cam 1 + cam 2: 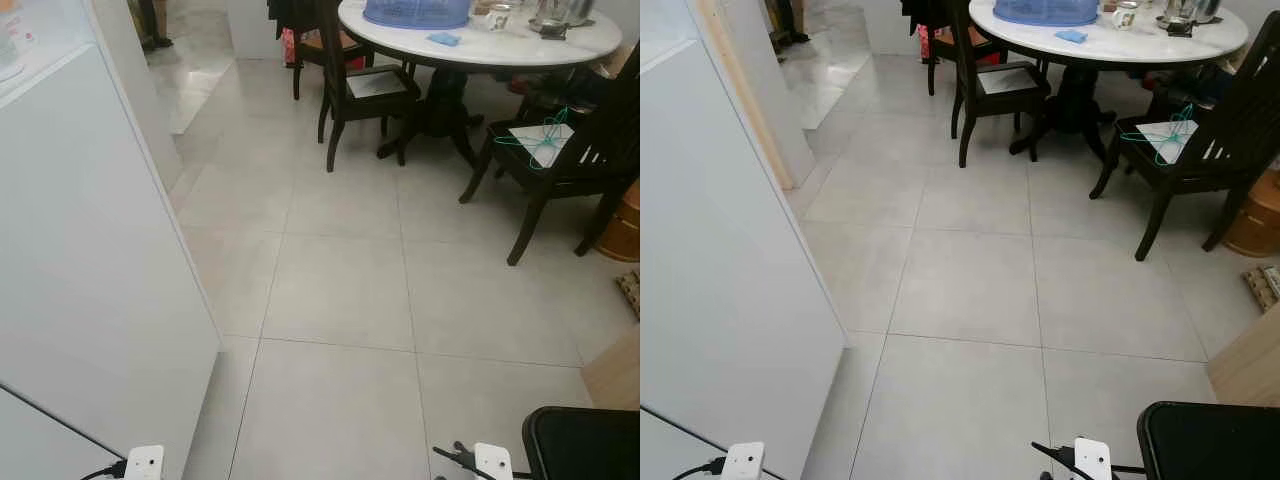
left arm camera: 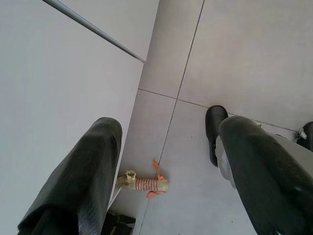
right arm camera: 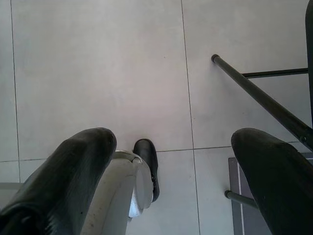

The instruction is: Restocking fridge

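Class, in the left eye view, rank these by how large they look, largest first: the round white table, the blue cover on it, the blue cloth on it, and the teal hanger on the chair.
1. Round white table
2. Blue cover, though the picture's top edge crops it
3. Teal hanger
4. Blue cloth

White fridge (image 1: 90, 260), door shut, on robot's left

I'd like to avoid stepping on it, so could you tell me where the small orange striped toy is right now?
In the left wrist view, the toy lies on the tiled floor beside the foot of the white fridge.
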Available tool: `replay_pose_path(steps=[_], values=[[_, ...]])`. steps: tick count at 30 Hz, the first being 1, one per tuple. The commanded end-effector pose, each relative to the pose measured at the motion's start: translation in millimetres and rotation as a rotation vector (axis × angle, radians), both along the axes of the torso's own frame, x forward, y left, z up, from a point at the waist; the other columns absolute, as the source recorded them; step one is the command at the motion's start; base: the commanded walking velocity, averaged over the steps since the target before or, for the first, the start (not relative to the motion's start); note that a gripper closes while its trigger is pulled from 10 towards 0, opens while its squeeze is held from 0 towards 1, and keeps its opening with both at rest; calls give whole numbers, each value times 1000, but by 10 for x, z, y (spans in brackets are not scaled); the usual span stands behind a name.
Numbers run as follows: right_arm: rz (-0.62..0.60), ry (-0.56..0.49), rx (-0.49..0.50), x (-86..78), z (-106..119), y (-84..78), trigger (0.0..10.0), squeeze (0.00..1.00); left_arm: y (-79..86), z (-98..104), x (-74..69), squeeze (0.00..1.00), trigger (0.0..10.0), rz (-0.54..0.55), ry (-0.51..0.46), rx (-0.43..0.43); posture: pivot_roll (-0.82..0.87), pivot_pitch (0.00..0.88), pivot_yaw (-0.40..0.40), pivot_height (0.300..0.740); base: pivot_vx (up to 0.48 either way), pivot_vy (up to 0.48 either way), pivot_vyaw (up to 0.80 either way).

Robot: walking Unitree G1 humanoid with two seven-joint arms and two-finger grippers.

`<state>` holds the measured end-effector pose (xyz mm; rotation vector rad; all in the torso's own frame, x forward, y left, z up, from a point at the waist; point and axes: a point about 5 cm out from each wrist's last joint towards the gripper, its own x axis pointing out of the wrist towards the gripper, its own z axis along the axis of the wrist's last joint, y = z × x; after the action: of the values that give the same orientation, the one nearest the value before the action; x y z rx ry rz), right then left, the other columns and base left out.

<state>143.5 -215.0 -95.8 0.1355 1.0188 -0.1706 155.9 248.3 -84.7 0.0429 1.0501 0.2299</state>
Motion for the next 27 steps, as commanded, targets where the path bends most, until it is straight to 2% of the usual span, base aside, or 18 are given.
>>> replay_pose_path(steps=[1, 27], values=[[8, -124, 38, 660, 298, -7, 10000, 0, -496, 44, 337, 0, 10000, -54, -85, -179, -138, 4, -79, 740, 0, 0, 0], [13, -126, 47, 666, 297, 17, 10000, 0, -483, 57, 355, 0, 10000, -80, -97, -163, -136, 0, -72, 740, 0, 0, 0]])
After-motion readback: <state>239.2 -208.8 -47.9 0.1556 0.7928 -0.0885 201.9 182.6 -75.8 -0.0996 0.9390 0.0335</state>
